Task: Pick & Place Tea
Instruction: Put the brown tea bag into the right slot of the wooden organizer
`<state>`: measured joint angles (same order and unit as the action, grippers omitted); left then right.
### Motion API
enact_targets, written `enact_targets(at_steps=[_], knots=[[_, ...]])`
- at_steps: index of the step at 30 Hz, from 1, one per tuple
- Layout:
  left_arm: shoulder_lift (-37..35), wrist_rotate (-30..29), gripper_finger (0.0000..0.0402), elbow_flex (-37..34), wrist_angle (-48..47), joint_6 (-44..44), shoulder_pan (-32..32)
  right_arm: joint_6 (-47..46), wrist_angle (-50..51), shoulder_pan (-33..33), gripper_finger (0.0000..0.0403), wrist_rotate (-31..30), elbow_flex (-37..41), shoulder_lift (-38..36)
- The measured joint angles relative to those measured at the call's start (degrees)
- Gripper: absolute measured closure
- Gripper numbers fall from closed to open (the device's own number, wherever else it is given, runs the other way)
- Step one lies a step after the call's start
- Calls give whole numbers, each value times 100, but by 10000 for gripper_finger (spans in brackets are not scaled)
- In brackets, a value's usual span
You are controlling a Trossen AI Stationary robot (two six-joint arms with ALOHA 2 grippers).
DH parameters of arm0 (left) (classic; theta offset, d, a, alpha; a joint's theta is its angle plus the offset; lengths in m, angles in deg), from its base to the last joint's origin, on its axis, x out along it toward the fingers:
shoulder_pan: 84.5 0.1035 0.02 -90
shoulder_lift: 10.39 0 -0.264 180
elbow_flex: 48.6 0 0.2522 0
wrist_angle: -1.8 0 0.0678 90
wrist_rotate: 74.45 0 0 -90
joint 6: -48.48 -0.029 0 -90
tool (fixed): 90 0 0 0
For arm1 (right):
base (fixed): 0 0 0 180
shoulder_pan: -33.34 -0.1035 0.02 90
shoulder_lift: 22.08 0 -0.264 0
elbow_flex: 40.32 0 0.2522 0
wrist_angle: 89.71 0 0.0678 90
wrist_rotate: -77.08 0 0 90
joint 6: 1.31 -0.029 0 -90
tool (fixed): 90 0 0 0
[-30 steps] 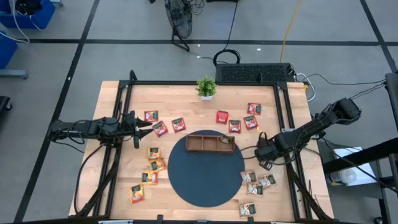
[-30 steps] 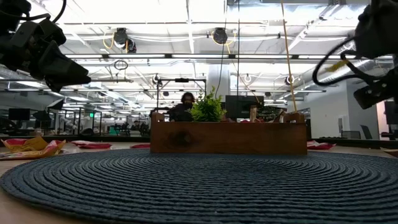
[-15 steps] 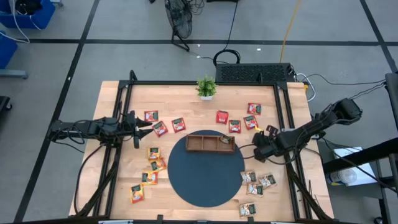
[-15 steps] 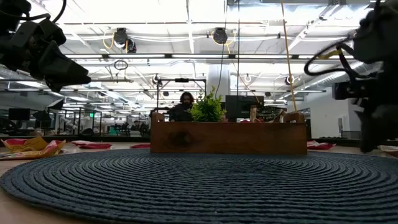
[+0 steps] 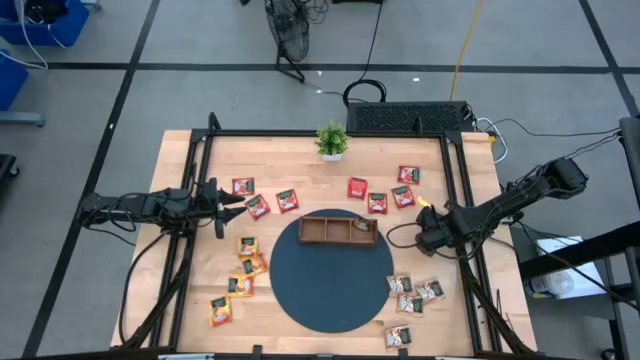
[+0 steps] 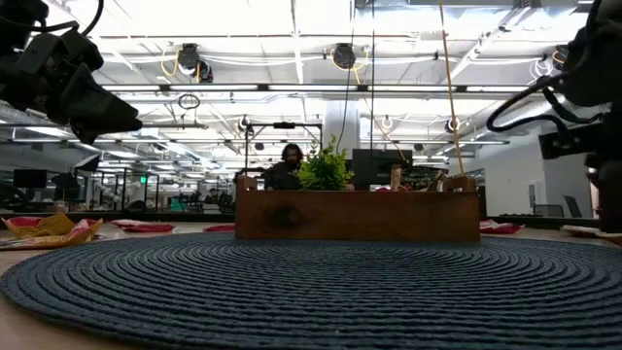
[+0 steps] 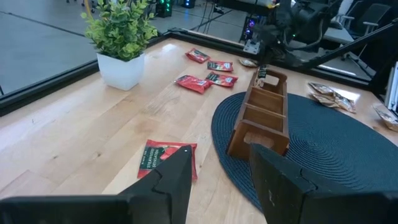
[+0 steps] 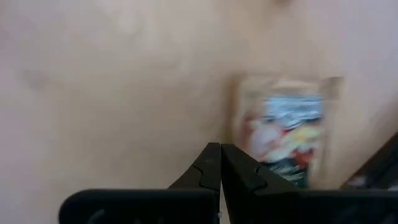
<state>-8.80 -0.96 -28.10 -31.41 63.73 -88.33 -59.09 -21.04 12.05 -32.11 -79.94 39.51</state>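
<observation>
Approach step: right pincer [image 5: 424, 240] pressed together, empty, hovering over surface [image 5: 300, 160] just beside a pale sachet [image 8: 285, 130]. Next: spread, descend, clamp. Left pincer [image 5: 240, 199] apart, waiting.

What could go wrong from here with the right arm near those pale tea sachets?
1. The right gripper is shut with nothing between its fingers, hovering over bare wood beside a pale sachet; lowering like this would likely push the packet, not grasp it.
2. The pale sachets overlap in a cluster, so a grab may lift two.
3. The wooden tray has narrow compartments; a drop could land on the dark mat.
</observation>
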Motion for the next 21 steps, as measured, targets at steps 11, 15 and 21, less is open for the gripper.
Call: enact_targets(at_steps=[11, 15, 21], knots=[[1, 0, 240, 0, -2, 0, 0, -106, 160, 17, 403, -1525, -84, 4], [0, 0, 240, 0, -1, 0, 0, -932, 671, 287, 403, -1824, -151, 6], [1, 0, 240, 0, -2, 0, 0, -1574, 862, 1030, 403, -1729, 10, 210]])
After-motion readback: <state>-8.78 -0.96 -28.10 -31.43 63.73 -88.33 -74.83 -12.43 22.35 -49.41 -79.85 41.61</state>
